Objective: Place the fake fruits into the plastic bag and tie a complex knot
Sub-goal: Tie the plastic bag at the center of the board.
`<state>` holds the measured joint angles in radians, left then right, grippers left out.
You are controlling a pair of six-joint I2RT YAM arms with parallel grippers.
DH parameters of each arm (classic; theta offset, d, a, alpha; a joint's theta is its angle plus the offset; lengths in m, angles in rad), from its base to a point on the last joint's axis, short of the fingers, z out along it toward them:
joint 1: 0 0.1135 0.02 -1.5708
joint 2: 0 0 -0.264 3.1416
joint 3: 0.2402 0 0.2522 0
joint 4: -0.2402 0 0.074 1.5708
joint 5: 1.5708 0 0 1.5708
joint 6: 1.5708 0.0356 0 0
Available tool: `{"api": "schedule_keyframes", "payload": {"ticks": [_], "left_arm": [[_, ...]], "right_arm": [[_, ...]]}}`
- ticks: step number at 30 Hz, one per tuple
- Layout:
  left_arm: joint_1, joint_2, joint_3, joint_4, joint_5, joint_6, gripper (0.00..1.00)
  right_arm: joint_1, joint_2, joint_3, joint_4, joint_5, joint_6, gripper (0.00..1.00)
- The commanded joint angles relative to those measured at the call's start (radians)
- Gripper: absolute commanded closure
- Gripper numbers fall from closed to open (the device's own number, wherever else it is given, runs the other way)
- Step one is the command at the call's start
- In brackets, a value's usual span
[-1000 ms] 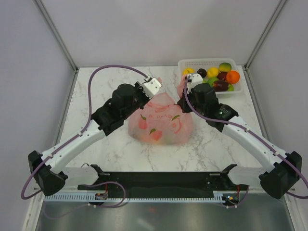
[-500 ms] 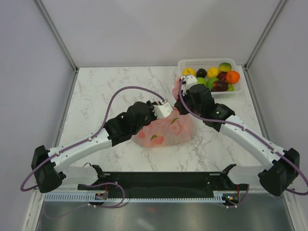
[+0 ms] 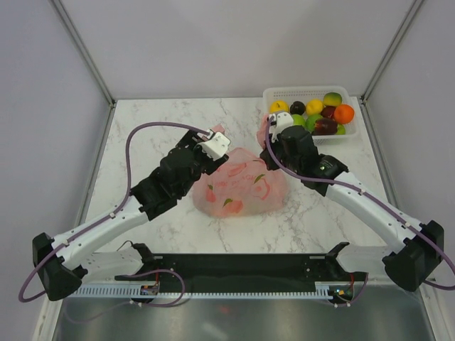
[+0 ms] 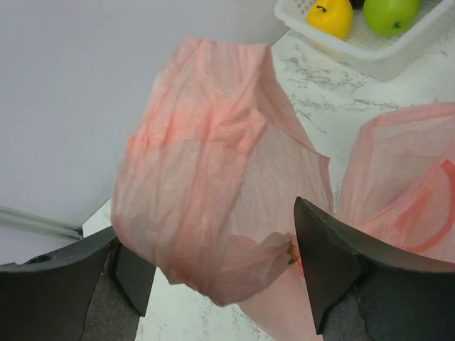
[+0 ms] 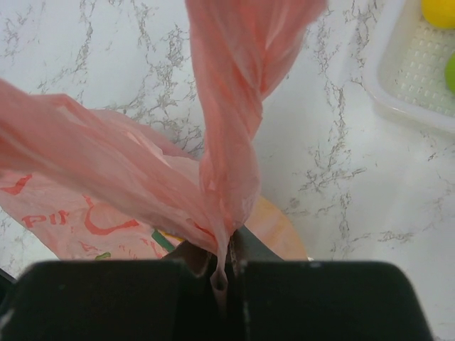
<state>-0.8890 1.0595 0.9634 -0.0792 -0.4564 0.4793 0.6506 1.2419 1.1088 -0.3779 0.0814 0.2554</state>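
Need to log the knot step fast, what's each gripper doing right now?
Left gripper: open, one bag handle loose between its jaws.
Right gripper: closed on the other handle.

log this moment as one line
left fingers open, pink bag handle loose between them | right fingers shut on twisted bag handle | handles not tied | fake fruits in white basket

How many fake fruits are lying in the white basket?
10 fake fruits visible, all in the white basket, far right corner; the right arm may hide others.
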Motion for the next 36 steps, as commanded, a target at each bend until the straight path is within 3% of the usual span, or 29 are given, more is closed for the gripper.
{"api": "schedule_keyframes", "payload": {"ticks": [1, 6, 9, 15, 20, 28, 33, 36], "left_arm": [[0.018, 0.003, 0.011, 0.055, -0.057, -0.108, 0.19], [0.021, 0.002, 0.035, -0.001, -0.068, -0.175, 0.11], [0.027, -0.036, 0.037, -0.045, -0.05, -0.229, 0.0], [0.035, -0.099, 0.092, -0.258, -0.045, -0.405, 0.0], [0.035, -0.148, 0.095, -0.341, -0.062, -0.571, 0.0], [0.064, -0.181, 0.113, -0.476, -0.083, -0.62, 0.0], [0.183, -0.216, 0.121, -0.482, 0.158, -0.674, 0.0], [0.19, -0.202, 0.123, -0.479, 0.191, -0.709, 0.0]], "right_arm": [[0.001, -0.039, -0.004, 0.024, 0.029, -0.015, 1.0], [0.001, -0.056, -0.01, 0.024, 0.043, -0.018, 1.0], [0.001, -0.059, -0.01, 0.022, 0.044, -0.018, 1.0], [0.003, -0.059, -0.01, 0.024, 0.052, -0.016, 1.0], [0.001, -0.059, -0.012, 0.024, 0.05, -0.015, 1.0], [0.001, -0.074, -0.017, 0.024, 0.057, -0.016, 1.0], [0.001, -0.082, -0.02, 0.022, 0.057, -0.018, 1.0], [0.001, -0.084, -0.021, 0.024, 0.046, -0.015, 1.0]]}}
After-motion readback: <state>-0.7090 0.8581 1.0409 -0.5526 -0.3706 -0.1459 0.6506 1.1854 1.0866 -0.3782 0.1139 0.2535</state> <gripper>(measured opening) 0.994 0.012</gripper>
